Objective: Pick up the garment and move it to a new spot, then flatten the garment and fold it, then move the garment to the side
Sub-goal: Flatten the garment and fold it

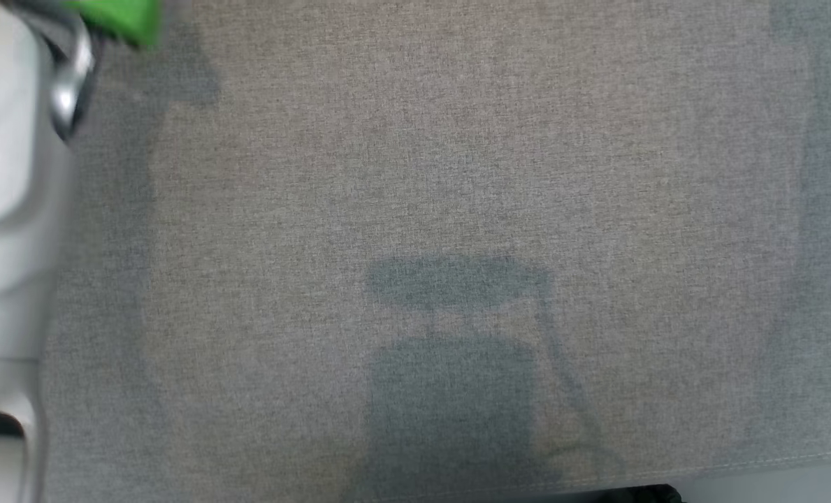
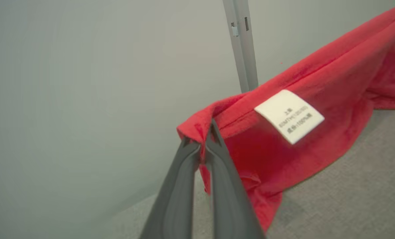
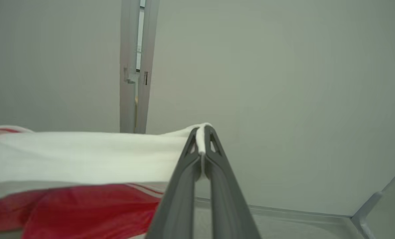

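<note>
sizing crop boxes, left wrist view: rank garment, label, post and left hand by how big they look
1. garment
2. left hand, enlarged by nearness to the camera
3. post and label, about alike
</note>
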### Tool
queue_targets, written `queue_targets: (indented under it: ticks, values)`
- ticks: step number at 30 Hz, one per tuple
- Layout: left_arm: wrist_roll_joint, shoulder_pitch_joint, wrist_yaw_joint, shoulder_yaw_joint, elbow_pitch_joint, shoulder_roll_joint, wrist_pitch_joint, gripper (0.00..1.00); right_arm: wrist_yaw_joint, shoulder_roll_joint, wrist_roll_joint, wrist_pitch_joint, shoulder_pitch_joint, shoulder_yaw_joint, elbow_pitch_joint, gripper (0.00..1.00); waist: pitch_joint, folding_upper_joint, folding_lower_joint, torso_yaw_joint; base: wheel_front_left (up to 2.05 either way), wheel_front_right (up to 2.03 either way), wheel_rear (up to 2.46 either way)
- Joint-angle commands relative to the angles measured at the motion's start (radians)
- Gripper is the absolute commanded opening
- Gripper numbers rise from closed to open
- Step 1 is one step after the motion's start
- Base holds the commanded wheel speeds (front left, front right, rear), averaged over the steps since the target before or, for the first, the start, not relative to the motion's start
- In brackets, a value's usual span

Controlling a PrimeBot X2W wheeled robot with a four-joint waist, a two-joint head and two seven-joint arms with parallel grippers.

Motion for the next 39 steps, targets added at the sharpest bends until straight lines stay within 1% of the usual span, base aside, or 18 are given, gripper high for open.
queue_targets:
  ticks: [1,2,3,4,8,10,12,13,16,21,23,25,27,28,34,39]
  values:
    - [-0.009,0.06,-0.003,0.013,-0.021,-0.008,0.001,0.0,-0.002,-0.013,0.066,-0.002,0.063,0.033,-0.02,0.0,-0.022,0.0,-0.0001,-0.007,0.0,0.0,0.0]
    - [-0.019,0.139,-0.003,0.036,-0.047,-0.033,0.001,0.0,-0.002,-0.043,0.144,-0.002,0.141,0.056,-0.041,0.0,-0.044,0.0,-0.0001,-0.004,0.0,0.0,0.0]
    - [-0.023,0.183,-0.003,0.044,-0.054,-0.048,0.001,0.0,-0.002,-0.053,0.173,-0.002,0.184,0.062,-0.052,0.0,-0.057,0.0,-0.0001,-0.002,0.0,0.0,0.0]
    - [-0.028,0.259,-0.004,0.07,-0.075,-0.066,0.001,0.0,-0.002,-0.061,0.226,-0.002,0.272,0.084,-0.072,0.0,-0.085,0.0,-0.0001,-0.004,0.0,0.0,0.0]
    - [-0.039,0.408,-0.004,0.128,-0.101,-0.101,0.001,0.0,-0.002,-0.069,0.31,-0.002,0.442,0.096,-0.115,0.0,-0.161,0.0,-0.0001,-0.009,0.0,0.0,0.0]
    - [-0.023,0.491,-0.006,0.117,-0.107,-0.103,0.001,0.0,-0.002,-0.061,0.344,-0.002,0.535,0.113,-0.13,0.0,-0.201,0.0,-0.0001,-0.012,0.0,0.0,0.0]
    - [-0.033,0.56,-0.006,0.135,-0.117,-0.103,0.001,0.0,-0.002,-0.059,0.376,-0.002,0.617,0.12,-0.139,0.0,-0.244,0.0,-0.0001,-0.014,0.0,0.0,0.0]
    - [-0.033,0.56,-0.006,0.135,-0.117,-0.103,0.001,0.0,-0.002,-0.059,0.376,-0.002,0.617,0.12,-0.139,0.0,-0.244,0.0,-0.0001,-0.014,0.0,0.0,0.0]
    - [-0.051,0.661,-0.005,0.134,-0.122,-0.103,0.001,0.0,-0.002,-0.057,0.411,-0.002,0.732,0.125,-0.144,0.0,-0.309,0.0,-0.0001,-0.015,0.0,0.0,0.0]
    - [-0.081,0.823,-0.005,0.144,-0.117,-0.113,0.001,0.0,-0.002,-0.033,0.452,-0.002,0.878,0.136,-0.139,0.0,-0.41,0.0,-0.0001,-0.031,0.0,0.0,0.0]
    - [-0.1,0.885,-0.005,0.181,-0.117,-0.123,0.001,0.0,-0.002,-0.014,0.464,-0.002,0.926,0.139,-0.129,0.0,-0.452,0.0,-0.0001,-0.04,0.0,0.0,0.0]
    - [-0.1,0.956,-0.005,0.181,-0.11,-0.138,0.001,0.0,-0.002,0.004,0.479,-0.002,0.974,0.151,-0.116,0.0,-0.489,0.0,-0.0001,-0.046,0.0,0.0,0.0]
    - [-0.112,1.007,-0.005,0.215,-0.112,-0.152,0.001,0.0,-0.002,0.011,0.487,-0.002,1.015,0.16,-0.104,0.0,-0.525,0.0,-0.0001,-0.05,0.0,0.0,0.0]
    - [-0.108,1.037,-0.005,0.213,-0.108,-0.159,0.001,0.0,-0.002,0.016,0.492,-0.002,1.037,0.169,-0.098,0.0,-0.542,0.0,-0.0001,-0.052,0.0,0.0,0.0]
    - [-0.103,1.169,-0.005,0.234,-0.105,-0.189,0.001,0.0,-0.002,0.002,0.51,-0.002,1.156,0.196,-0.076,0.0,-0.621,0.0,-0.0001,-0.056,0.0,0.0,0.0]
    - [-0.1,1.232,-0.005,0.263,-0.109,-0.202,0.001,0.0,-0.003,-0.005,0.524,-0.002,1.226,0.178,-0.088,0.0,-0.656,0.0,-0.0001,-0.062,0.0,0.0,0.0]
